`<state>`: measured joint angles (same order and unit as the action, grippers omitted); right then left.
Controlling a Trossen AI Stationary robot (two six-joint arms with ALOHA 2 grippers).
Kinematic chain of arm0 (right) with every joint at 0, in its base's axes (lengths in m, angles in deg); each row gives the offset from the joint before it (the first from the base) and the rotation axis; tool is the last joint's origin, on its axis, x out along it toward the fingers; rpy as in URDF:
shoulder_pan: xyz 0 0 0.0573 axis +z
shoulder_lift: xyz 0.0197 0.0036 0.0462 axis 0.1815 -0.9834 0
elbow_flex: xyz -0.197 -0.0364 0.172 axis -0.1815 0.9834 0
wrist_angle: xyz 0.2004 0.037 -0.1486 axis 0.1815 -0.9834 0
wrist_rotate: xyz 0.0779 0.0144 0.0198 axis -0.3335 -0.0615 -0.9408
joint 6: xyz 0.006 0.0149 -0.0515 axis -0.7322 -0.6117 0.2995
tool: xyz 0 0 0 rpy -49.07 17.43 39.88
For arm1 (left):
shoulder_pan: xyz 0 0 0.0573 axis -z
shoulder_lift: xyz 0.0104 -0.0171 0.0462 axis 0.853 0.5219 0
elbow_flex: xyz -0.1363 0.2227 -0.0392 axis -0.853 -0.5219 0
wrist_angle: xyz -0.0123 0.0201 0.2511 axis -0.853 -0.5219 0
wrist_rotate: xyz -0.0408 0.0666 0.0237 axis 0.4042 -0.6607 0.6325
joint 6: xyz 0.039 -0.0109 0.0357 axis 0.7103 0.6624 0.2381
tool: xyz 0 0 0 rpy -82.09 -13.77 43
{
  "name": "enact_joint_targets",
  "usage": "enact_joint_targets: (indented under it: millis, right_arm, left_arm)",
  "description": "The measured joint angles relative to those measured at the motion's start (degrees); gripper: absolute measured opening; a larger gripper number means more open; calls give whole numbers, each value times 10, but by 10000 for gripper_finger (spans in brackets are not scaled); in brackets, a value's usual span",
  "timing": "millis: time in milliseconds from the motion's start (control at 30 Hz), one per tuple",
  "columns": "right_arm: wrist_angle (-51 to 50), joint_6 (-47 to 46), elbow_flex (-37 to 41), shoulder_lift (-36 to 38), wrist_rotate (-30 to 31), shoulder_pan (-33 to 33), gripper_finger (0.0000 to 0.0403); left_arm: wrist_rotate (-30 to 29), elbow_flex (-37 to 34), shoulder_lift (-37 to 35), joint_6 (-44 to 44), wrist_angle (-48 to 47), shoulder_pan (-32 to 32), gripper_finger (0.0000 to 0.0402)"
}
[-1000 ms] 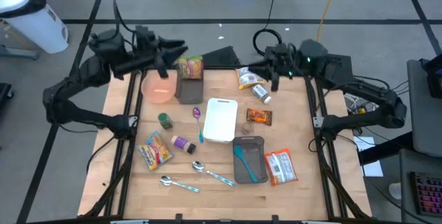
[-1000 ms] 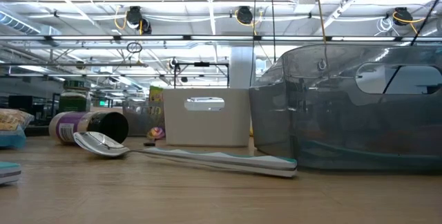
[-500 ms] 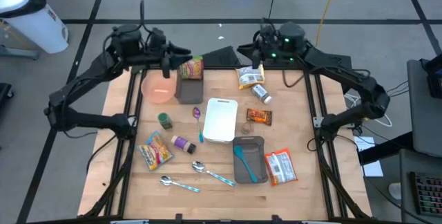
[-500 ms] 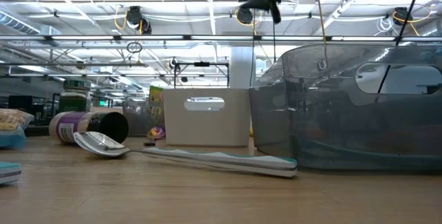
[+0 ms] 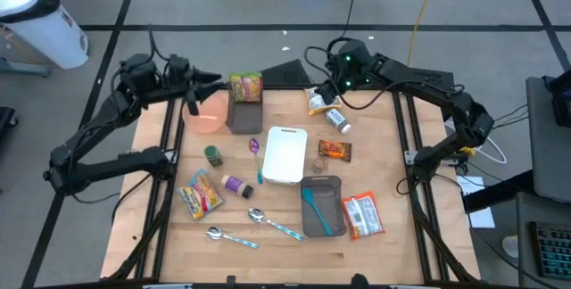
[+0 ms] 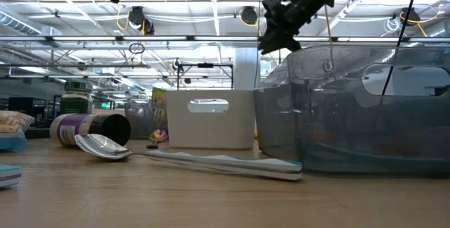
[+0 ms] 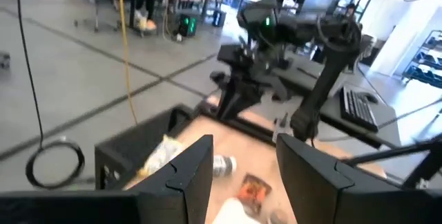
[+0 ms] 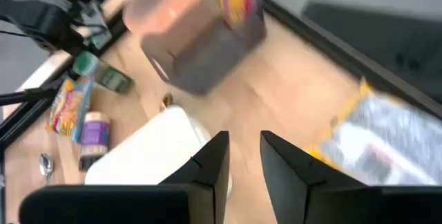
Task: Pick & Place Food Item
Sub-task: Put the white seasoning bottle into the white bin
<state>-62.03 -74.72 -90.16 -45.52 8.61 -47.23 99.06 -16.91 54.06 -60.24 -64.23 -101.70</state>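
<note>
My right gripper hangs open above the table's far edge, tipped down over a yellow-and-white snack bag that lies flat on the wood; it shows blurred in the right wrist view. My left gripper is open and level, high above the pink bowl at the far left. Neither holds anything. Other food lies about: a yellow-green bag standing in a grey bin, an orange-brown packet, a red-and-white packet, and a yellow packet.
Mid-table stand a white container and a grey tray with a teal spatula. A small bottle, a green jar, a purple can and spoons lie around them. Black frame rails run along the table's edges.
My right gripper has sunk and tipped downward toward the yellow-and-white snack bag. My left gripper has come down and drawn back toward the table's left edge, staying level. Nothing on the table has moved.
</note>
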Motion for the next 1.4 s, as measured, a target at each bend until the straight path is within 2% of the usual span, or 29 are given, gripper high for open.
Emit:
enact_joint_targets:
  millis: [200, 333, 500, 567, 700, 867, 967, 1133, 1300, 1400]
  right_arm:
    - [-86, -29, 5, 1, 17, -17, 73]
    - [-125, -26, 47, 8, 28, -17, 73]
    - [-125, -16, 116, 31, 33, 15, 73]
    - [-122, -15, 134, 38, 52, 35, 73]
    - [-117, -4, 155, 52, 89, 66, 73]
    - [-114, 3, 168, 53, 85, 68, 77]
    - [-114, -1, 169, 53, 72, 59, 100]
    - [-118, -8, 169, 53, 75, 38, 171]
    - [-124, 16, 169, 42, 120, 31, 228]
    - [-115, 19, 169, 26, 119, 31, 246]
  left_arm:
    - [9, -25, -15, -4, -13, 0, 166]
    - [28, -25, -14, -17, -20, 0, 166]
    - [31, -25, -13, -54, 3, 0, 166]
    - [31, -25, -13, -67, 14, 0, 166]
    - [31, -25, -13, -71, 34, 0, 166]
    - [30, -25, -13, -73, 66, 0, 166]
    - [31, -25, -13, -73, 89, 1, 166]
    - [31, -25, -13, -81, 96, 1, 166]
    - [31, -25, -13, -81, 95, 1, 166]
    - [30, -25, -13, -81, 95, 1, 166]
